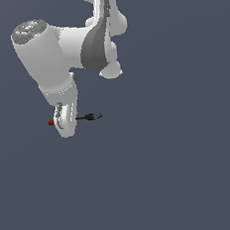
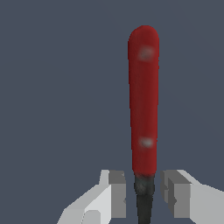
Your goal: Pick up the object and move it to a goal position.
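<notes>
Clearly unlabelled, the tool (image 2: 143,100) lies between spread jaws, its pads (image 2: 117,194) not touching it

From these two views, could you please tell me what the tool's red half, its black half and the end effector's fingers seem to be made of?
The tool's red half looks like glossy plastic: smooth, with two pale highlights. The black half looks matte, perhaps metal or rubber; too small to tell. The end effector has fingers that look like flat grey, dull-finished plastic or painted metal. As a render, all this is uncertain.
</notes>
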You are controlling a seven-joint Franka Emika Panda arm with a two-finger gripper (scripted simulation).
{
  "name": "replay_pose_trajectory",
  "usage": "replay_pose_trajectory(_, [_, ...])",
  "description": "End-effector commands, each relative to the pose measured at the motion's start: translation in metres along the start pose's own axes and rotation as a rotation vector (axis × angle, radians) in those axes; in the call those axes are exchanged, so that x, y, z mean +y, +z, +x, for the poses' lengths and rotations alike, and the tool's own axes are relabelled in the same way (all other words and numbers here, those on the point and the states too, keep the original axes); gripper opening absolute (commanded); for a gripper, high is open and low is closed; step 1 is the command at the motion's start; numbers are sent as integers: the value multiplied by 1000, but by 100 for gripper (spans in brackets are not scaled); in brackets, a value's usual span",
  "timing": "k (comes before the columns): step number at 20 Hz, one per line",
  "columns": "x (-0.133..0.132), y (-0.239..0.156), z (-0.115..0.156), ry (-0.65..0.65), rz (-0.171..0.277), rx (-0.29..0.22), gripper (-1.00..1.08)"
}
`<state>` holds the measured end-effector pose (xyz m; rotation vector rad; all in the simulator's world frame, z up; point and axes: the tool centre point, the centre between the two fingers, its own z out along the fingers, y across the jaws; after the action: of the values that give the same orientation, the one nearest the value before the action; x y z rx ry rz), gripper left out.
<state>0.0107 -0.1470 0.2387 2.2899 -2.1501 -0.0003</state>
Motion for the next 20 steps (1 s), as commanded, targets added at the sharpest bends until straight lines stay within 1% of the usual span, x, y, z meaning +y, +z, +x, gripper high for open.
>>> replay_pose_trajectory(1, [1,-29,11,0,-1,0,-100])
replay_pose_trajectory(11, [2,-129,52,-3,-1,1,-100])
replay_pose_trajectory(20, [0,-192,76,-6,0,1,-100])
